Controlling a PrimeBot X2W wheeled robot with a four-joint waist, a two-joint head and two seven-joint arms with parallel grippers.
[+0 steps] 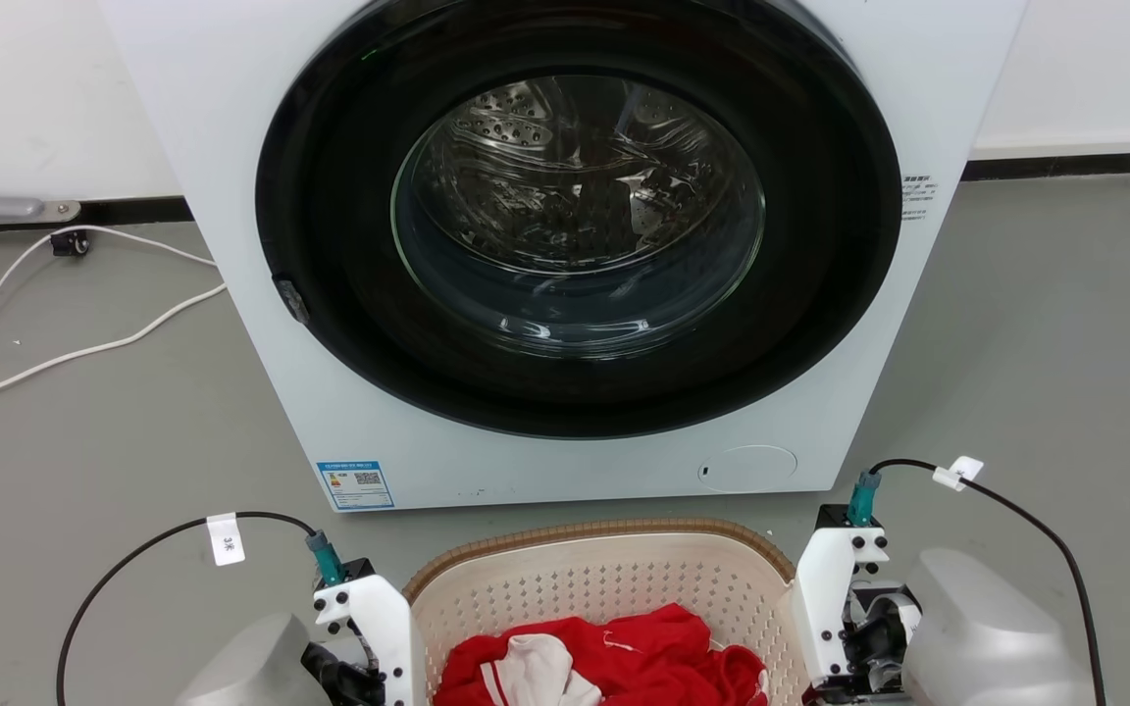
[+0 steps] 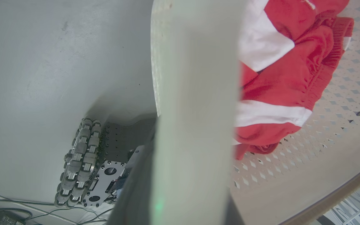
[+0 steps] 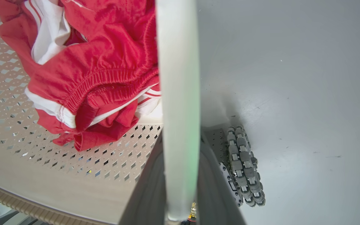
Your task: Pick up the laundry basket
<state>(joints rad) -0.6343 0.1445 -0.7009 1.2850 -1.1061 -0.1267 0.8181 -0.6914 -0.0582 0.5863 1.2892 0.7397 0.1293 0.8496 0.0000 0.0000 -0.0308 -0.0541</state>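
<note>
**Basket** (image 1: pixel 604 579): cream, perforated, brown woven-look rim. It sits low and centre in the head view, just before the washer (image 1: pixel 545 471) and between the two arms. Whether it rests on the floor (image 1: pixel 84 412) or hangs clear, I cannot tell.

**Contents:** red clothes (image 1: pixel 643 652) with white stripes, heaped on the basket bottom (elastic waistband seen in the right wrist view).

**Left handle** (image 2: pixel 195 78): a pale bar running up the left wrist view. The left gripper (image 2: pixel 192 162) is closed on it, one dark finger (image 2: pixel 136 187) pressed to each side.

**Right handle** (image 3: pixel 177 62): likewise clamped by the right gripper (image 3: pixel 181 150), fingers (image 3: pixel 145 187) tight against both sides.

**Wheel** (image 2: pixel 80 162): a grey roller wheel on the floor beyond each handle.

**Washer:** white, front-loading, round dark door (image 1: pixel 575 392) shut, steel drum behind the glass, blue label (image 1: pixel 354 485) at the lower left corner.

**Cable** (image 1: pixel 84 348): white, trailing over the grey floor left of the washer.
</note>
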